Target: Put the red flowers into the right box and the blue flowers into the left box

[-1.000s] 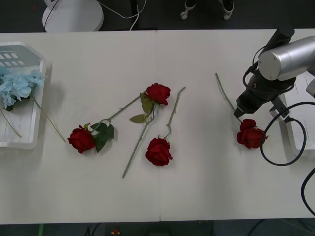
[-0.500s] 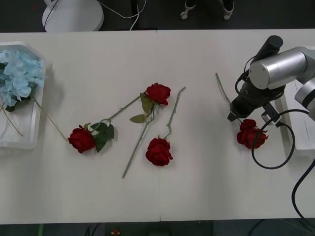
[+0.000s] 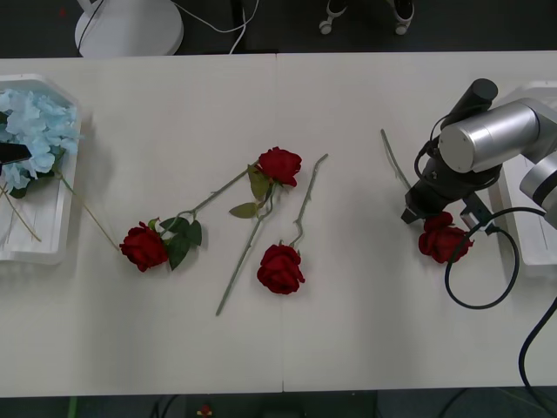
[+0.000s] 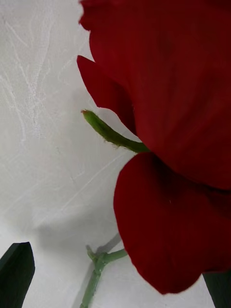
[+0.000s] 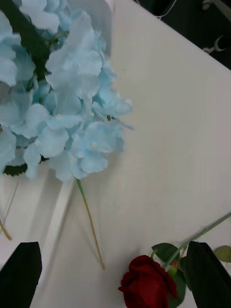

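Four red flowers lie on the white surface (image 3: 348, 331); none is in the right box (image 3: 529, 228) yet. Landmark: the middle rose (image 3: 280, 267).

- Fourth rose (image 3: 444, 243): well to the right of the middle rose, just short of the right box, its stem (image 3: 393, 160) running up and away from the head.
- Right hand (image 3: 419, 209): low over that stem where it meets the head. Wrist view: black fingertips (image 4: 17, 274) spread wide at both corners, stem base and petals between them. Open, nothing gripped.
- Two other roses: one (image 3: 279, 165) just above the middle rose, one (image 3: 144, 246) to its left. Their stems meet near the upper one's head, clear of the middle rose's.
- Blue flowers (image 3: 33, 131): far left of the middle rose, resting in the left box (image 3: 35, 252), with thin stems trailing over its rim onto the surface.
- Left hand (image 5: 115, 269): over the left box rim, fingers apart and empty, the leftmost rose close ahead.

Risks, as I judge them:
- Closing on petals instead of stem could crush the head or let it slip; the head crowds the gap.
- A thin stem may roll out of the fingers if pinched off-centre.
- The long stem could catch the right box's rim on the way over and lever the rose loose.
- Later, the touching stems may drag a neighbour along.
- Trailing blue stems could snag the left hand and pull a cluster out.
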{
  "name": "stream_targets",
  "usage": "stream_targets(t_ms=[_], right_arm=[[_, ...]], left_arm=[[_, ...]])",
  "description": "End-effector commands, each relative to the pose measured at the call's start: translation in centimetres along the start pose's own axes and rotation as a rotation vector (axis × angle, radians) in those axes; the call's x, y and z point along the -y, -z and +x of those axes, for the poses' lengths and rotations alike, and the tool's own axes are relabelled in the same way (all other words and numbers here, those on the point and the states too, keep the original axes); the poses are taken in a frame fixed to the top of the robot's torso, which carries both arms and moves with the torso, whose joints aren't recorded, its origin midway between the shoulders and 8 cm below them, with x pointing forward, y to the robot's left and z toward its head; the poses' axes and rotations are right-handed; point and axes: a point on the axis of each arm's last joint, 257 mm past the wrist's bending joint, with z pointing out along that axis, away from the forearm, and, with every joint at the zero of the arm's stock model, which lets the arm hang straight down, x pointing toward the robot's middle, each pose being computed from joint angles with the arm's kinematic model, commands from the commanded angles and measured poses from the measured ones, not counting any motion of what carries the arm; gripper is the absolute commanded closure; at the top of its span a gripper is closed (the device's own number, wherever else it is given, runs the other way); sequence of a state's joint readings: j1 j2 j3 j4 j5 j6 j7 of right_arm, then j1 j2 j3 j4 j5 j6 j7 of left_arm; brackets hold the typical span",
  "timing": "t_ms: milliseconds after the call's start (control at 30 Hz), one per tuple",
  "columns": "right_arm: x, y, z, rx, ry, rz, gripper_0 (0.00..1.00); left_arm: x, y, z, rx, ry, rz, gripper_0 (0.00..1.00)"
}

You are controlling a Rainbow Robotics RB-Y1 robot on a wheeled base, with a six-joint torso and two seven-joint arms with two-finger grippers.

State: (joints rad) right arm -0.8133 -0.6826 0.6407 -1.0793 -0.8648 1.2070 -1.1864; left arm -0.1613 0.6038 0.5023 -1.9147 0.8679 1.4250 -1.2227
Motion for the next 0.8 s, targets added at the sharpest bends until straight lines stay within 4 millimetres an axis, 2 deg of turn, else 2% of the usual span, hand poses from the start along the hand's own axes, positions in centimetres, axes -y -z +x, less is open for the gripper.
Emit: stream_targets(t_ms=[33, 100, 233, 333, 667, 800], right_arm=[[0.8, 0.1, 1.3, -0.036, -0.015, 0.002, 0.00], [0.9, -0.1, 1.1, -0.034, -0.010, 0.004, 0.00], [0.7, -0.2, 1.0, -0.038, -0.009, -0.005, 0.00], [0.7, -0.2, 1.1, -0.040, -0.003, -0.004, 0.00], [0.9, -0.6, 1.1, -0.057, 0.012, -0.003, 0.00], [1.1, -0.8, 0.9, -0.059, 0.015, 0.003, 0.13]], left_arm=[[3.5, -0.1, 0.9, -0.041, -0.139, -0.051, 0.14], [5.4, -1.2, 2.0, -0.076, -0.173, -0.060, 0.14], [8.0, -3.2, 2.8, -0.084, -0.264, -0.073, 0.14], [9.3, -4.7, 3.4, -0.095, -0.415, -0.078, 0.14], [10.4, -9.7, 6.4, -0.196, -0.841, -0.024, 0.14], [11.7, -11.5, 8.6, -0.240, -0.969, 0.019, 0.14]])
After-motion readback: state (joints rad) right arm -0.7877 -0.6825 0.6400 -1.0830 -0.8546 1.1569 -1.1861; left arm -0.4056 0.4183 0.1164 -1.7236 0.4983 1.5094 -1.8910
